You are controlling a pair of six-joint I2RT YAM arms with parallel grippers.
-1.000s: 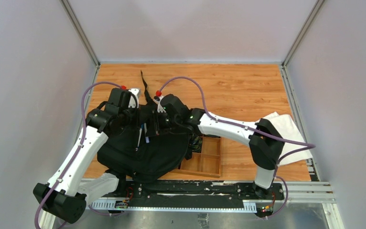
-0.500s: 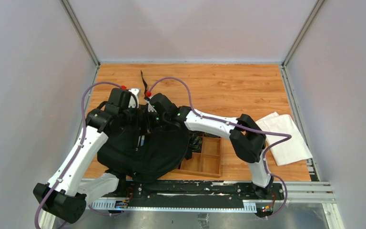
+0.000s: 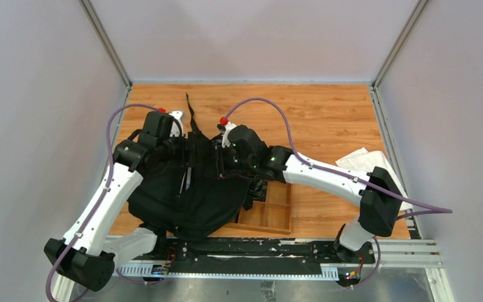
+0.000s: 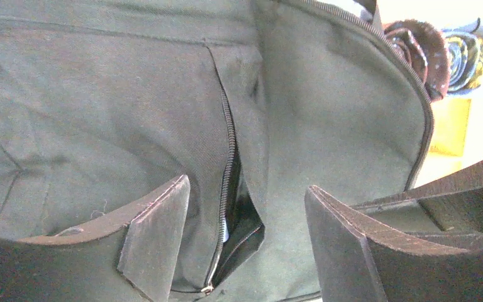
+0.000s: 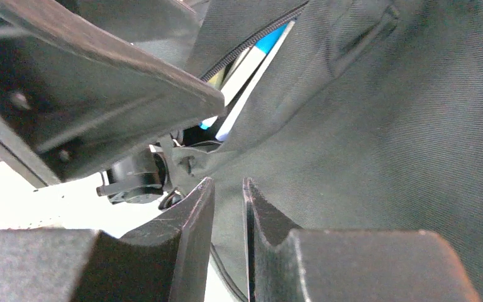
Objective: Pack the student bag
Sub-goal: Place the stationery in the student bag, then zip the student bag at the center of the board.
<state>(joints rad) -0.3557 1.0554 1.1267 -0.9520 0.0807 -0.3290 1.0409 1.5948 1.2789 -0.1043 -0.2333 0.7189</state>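
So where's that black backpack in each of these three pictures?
Top view: the student bag lies left of centre, towards the near edge.
Left wrist view: it fills nearly the whole picture.
Right wrist view: it fills the right side and upper middle.
Shared landmark: its open zip.

student bag (image 3: 188,201): floppy all-black backpack, slumped flat on near-left of table (image 3: 327,119). Long strap (image 3: 190,110) trails toward far edge. Zipper (image 4: 227,163) partly open; blue-and-white flat items (image 5: 251,69) visible through the gap.
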